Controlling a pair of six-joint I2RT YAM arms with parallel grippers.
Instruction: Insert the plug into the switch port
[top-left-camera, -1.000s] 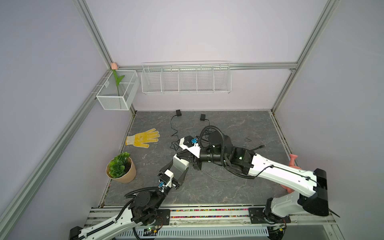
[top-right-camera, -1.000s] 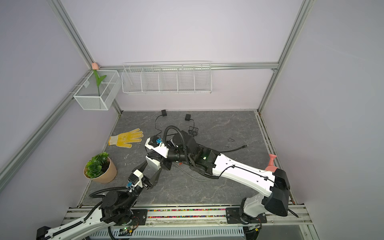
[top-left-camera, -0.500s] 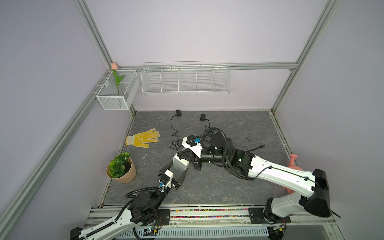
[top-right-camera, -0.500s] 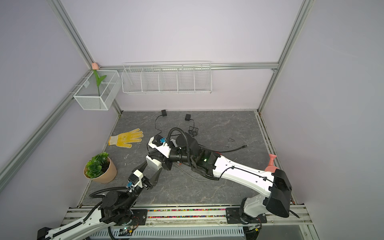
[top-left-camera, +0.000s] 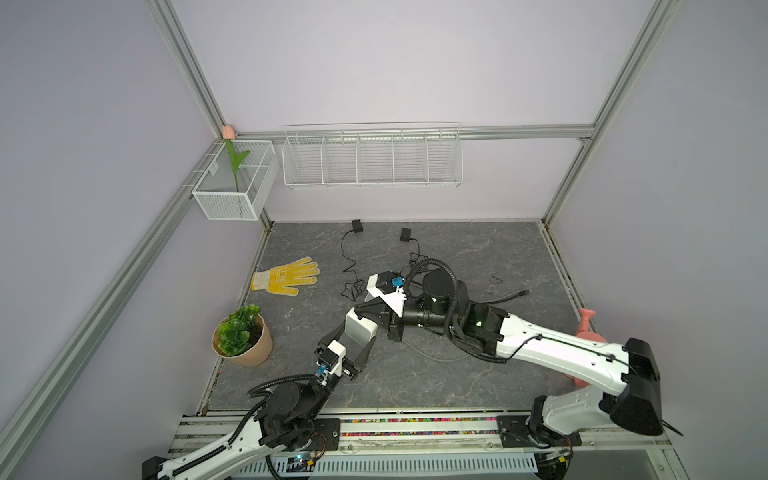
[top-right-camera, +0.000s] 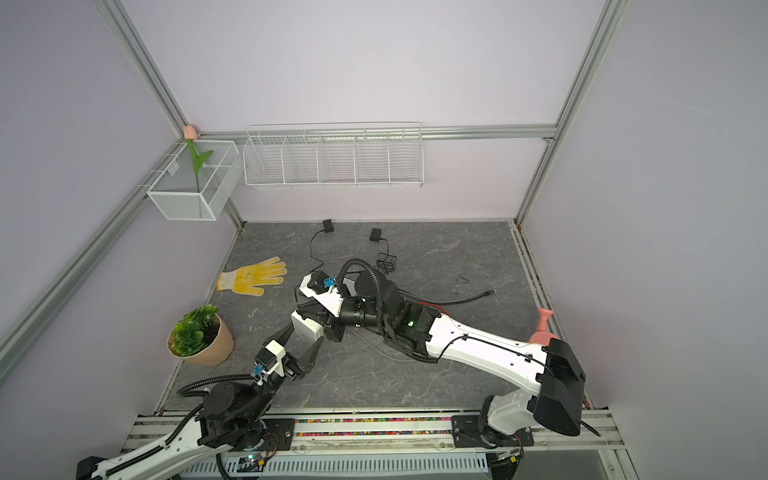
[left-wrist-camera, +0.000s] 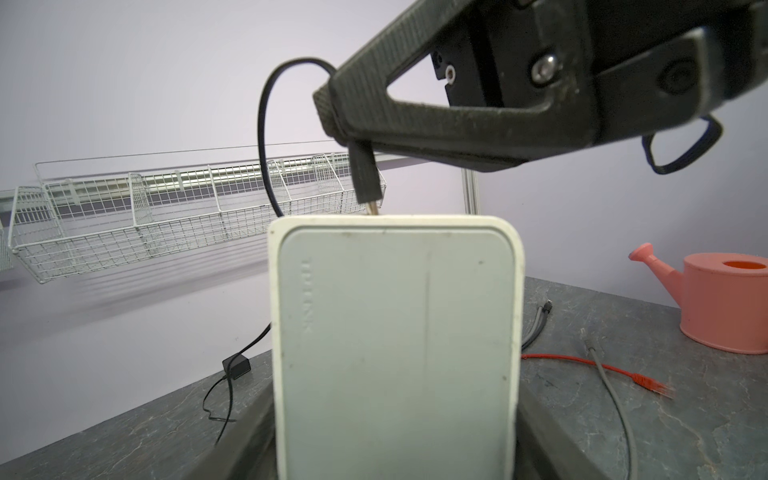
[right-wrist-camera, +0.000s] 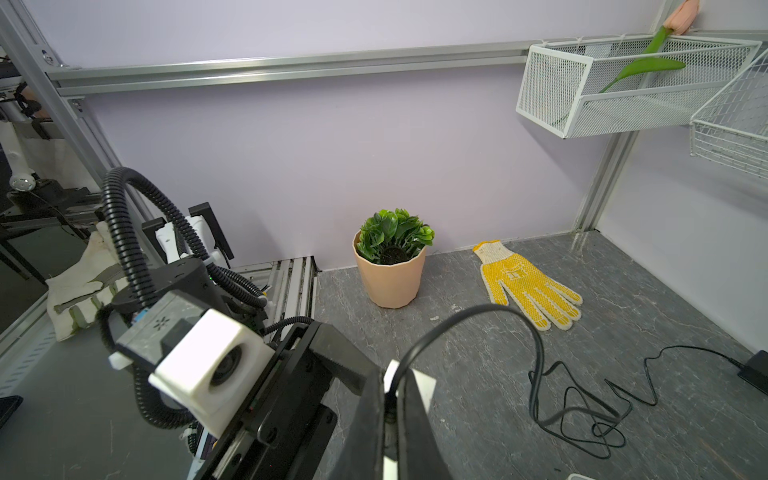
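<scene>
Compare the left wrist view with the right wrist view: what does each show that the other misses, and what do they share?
Only the left wrist view shows the pink watering can, the red cable and the metal tip of the plug, pinched in the right claw, at the rim of the switch. Only the right wrist view shows the potted plant, the yellow glove and the tulip. Both show the right claw, the black cord and the switch.
</scene>
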